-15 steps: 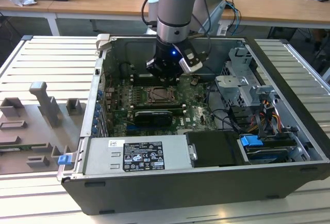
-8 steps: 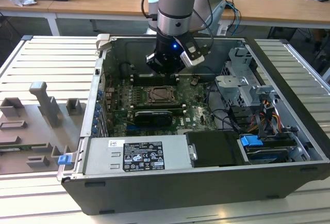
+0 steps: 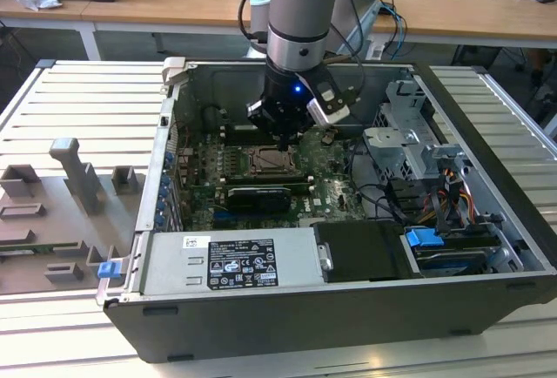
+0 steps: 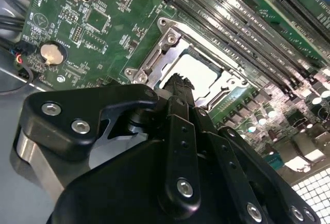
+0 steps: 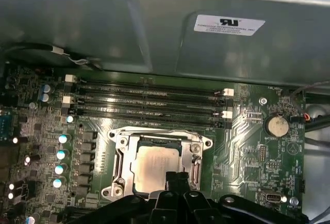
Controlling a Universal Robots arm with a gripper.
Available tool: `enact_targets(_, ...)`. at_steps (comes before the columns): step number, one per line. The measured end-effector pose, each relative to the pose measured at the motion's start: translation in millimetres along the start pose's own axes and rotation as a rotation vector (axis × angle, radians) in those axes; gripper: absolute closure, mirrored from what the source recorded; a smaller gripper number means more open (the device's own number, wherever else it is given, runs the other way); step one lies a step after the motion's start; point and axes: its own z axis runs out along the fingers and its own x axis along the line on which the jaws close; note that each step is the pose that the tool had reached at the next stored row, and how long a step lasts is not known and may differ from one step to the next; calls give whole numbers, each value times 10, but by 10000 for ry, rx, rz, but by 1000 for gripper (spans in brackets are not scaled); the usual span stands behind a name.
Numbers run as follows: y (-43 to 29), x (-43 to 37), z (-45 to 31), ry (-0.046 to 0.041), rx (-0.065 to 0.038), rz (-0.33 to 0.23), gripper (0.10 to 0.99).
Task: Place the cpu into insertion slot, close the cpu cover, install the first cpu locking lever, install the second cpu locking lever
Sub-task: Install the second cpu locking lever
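Silvery chip: the cpu [image 5: 154,167] lies flat in the insertion slot [image 5: 119,146] on the green board [image 5: 242,131], its pale top showing through the window of the cpu cover [image 5: 196,154], which looks folded down over it.
Step in hand: judging by that, placing is done and the cover is down or nearly so; the work now seems to be at the cover or the levers. Whether either locking lever is latched, I cannot tell.
Tool: the tool [image 4: 178,82] hangs just above the near edge of the socket, its black fingers [image 5: 178,180] drawn close together with nothing between them, so it looks clenched and empty.
Next move, as a judgement: it calls for fine alignment, since the frame edge is thin.
Containers: the open computer case [image 3: 487,286] on the slatted counter [image 3: 78,99] holds the board, a grey power unit [image 3: 231,260] and a black card [image 3: 252,197] beside the socket.
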Motion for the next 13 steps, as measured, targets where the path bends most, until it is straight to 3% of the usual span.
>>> enact_targets(6, -16, 1, -59, -2, -1, -3, 980)
enact_targets(13, -143, 15, -71, -2, -1, -1, 980)
